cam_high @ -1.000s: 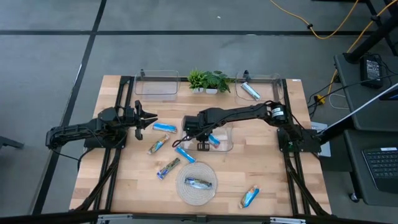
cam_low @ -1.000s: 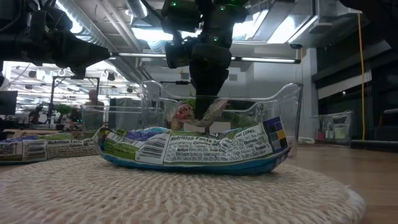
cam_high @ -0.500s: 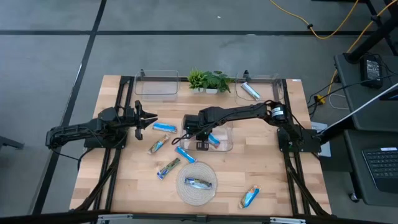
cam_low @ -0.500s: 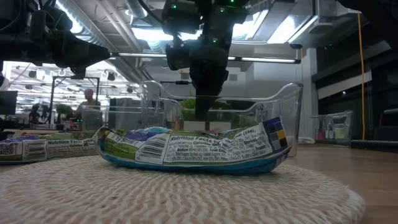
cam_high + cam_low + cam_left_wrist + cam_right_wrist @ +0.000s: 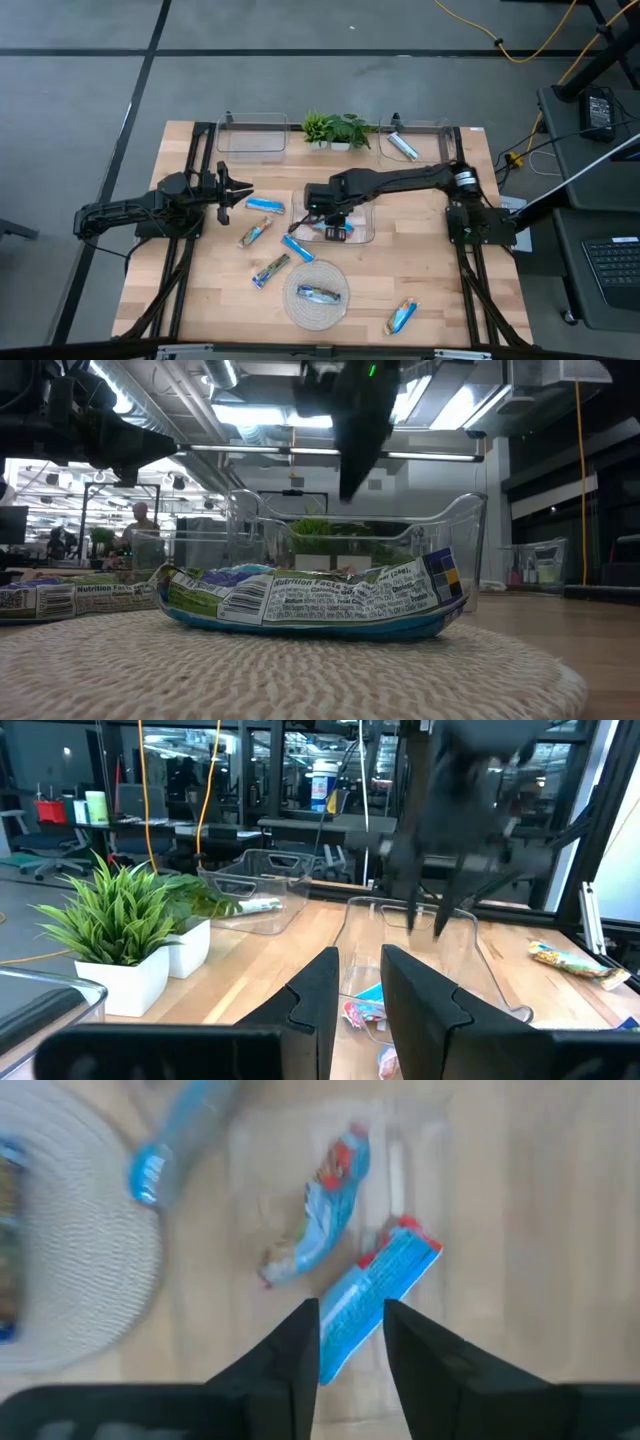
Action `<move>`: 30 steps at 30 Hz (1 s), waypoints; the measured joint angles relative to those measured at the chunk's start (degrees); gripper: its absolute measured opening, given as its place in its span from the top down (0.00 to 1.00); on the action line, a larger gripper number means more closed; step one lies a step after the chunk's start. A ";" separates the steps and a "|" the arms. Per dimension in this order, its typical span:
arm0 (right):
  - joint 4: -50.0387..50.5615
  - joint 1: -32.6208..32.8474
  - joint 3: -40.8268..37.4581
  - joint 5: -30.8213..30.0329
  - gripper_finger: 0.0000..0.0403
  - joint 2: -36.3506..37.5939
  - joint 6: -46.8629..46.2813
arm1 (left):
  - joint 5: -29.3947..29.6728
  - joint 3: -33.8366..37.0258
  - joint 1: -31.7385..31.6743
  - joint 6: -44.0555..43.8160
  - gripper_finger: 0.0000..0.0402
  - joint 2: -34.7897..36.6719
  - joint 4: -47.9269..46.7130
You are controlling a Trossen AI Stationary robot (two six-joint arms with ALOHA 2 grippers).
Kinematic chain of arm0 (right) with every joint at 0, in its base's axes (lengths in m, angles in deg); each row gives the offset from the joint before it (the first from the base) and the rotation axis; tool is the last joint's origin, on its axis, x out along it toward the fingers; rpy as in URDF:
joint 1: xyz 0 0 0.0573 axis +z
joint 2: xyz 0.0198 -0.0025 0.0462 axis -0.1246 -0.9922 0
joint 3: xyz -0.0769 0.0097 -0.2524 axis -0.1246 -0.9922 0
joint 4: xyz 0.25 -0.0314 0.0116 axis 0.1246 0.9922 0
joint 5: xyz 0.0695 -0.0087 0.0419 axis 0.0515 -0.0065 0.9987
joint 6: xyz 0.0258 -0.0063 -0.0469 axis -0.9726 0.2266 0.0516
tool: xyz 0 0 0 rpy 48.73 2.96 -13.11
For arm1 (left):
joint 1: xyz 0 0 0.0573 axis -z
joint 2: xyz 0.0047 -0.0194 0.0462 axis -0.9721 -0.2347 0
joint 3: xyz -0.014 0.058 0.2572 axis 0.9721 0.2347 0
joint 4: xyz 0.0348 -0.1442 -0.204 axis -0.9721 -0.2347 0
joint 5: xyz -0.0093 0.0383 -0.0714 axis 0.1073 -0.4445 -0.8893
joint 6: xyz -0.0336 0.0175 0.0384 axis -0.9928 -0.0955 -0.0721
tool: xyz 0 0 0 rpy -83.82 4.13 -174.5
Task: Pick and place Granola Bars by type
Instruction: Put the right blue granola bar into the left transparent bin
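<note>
Right arm extended across table centre, right gripper [image 5: 337,232] pointing down, fingers slightly apart, empty. Left gripper [image 5: 243,190] parted, idle at left.

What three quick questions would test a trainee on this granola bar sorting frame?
1. True or false: a bar lies on the woven mat.
2. Where is the right end effector? A: over the woven mat. B: over the middle clear bin. C: over the potted plant.
3. In the right wrist view, how many bars lie in that bin?

Key: 1 true; 2 B; 3 two.
</note>
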 joint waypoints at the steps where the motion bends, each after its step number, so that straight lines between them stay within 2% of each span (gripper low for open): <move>1: 0.00 0.74 0.08 -0.40 0.71 1.44 -0.86 | -0.02 -0.01 0.00 0.00 0.82 0.00 0.02; 6: 0.79 5.95 0.08 -0.67 0.71 7.89 -5.41 | 0.00 -0.01 -0.01 0.00 0.82 0.00 0.04; 10: 0.77 12.54 0.10 -1.48 0.71 11.57 -8.85 | 0.00 -0.01 0.00 0.00 0.82 0.00 0.03; 20: 2.12 31.43 0.10 -4.80 0.71 12.63 -19.06 | 0.00 0.00 0.00 0.00 0.82 0.00 0.02; 25: 1.74 36.99 -0.42 -11.30 0.71 12.58 -20.45 | -0.01 -0.01 0.00 0.00 0.82 -0.01 0.02; 30: 0.84 39.00 -0.44 -16.44 0.71 11.74 -15.57 | -0.02 0.00 -0.01 0.00 0.82 0.00 0.02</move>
